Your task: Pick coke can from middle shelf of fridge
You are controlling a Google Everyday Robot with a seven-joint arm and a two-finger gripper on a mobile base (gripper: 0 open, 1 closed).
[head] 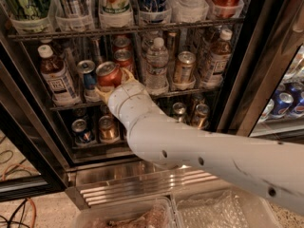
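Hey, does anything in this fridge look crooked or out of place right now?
Yes. The coke can at the front of the middle shelf is tilted, its silver top leaning toward the camera, while the water bottle nearby stands upright. It is tilted because the gripper has its jaws closed on it.

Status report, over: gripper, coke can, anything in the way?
Gripper shut on coke can at middle shelf front. Can tilted. Blue can and water bottle close on either side.
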